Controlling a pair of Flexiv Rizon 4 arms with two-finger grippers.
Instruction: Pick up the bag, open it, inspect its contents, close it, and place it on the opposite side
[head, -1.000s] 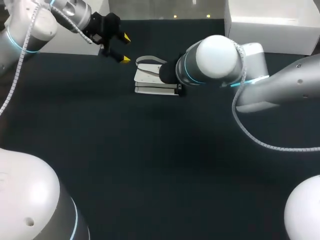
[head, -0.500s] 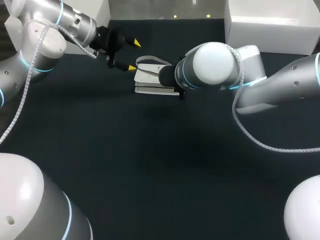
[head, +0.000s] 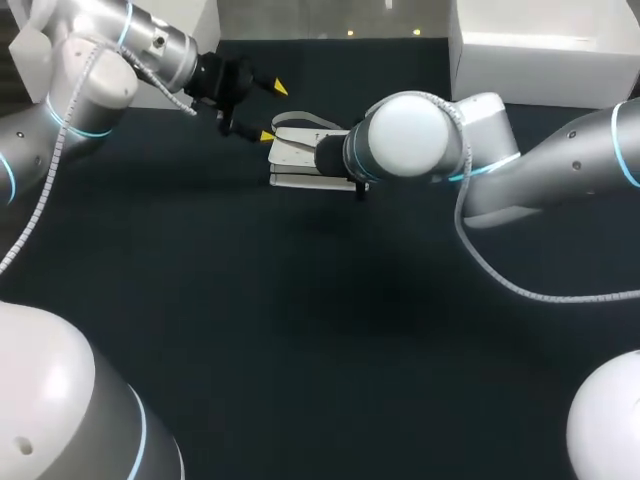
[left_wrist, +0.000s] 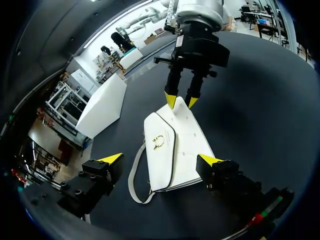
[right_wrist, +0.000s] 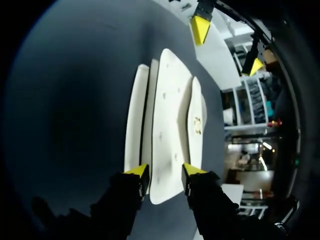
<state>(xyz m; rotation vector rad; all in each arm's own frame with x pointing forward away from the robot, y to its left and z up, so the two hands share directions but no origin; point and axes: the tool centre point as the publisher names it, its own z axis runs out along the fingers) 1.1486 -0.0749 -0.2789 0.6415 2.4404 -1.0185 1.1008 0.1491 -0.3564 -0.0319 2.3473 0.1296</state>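
A white bag (head: 300, 160) with a grey strap lies flat at the far middle of the dark table. My left gripper (head: 271, 111) hovers wide open just left of it. In the left wrist view the bag (left_wrist: 175, 145) lies under and ahead of that gripper (left_wrist: 160, 160), its gold clasp facing up. My right gripper (left_wrist: 181, 101) is at the bag's opposite end, hidden behind its own arm in the head view. In its own view the right gripper (right_wrist: 166, 172) has narrowed onto the end of the bag (right_wrist: 170, 120), a yellow tip touching each side of the middle panel.
A white box (head: 540, 60) stands at the table's back right. Another white box (left_wrist: 102, 107) stands at the back left, behind my left arm. My right arm's elbow (head: 410, 135) hangs over the table just right of the bag.
My left gripper has moved right, up to the bag's strap end, still open. My right gripper's fingers have closed in on the bag's other end, and that arm has edged left.
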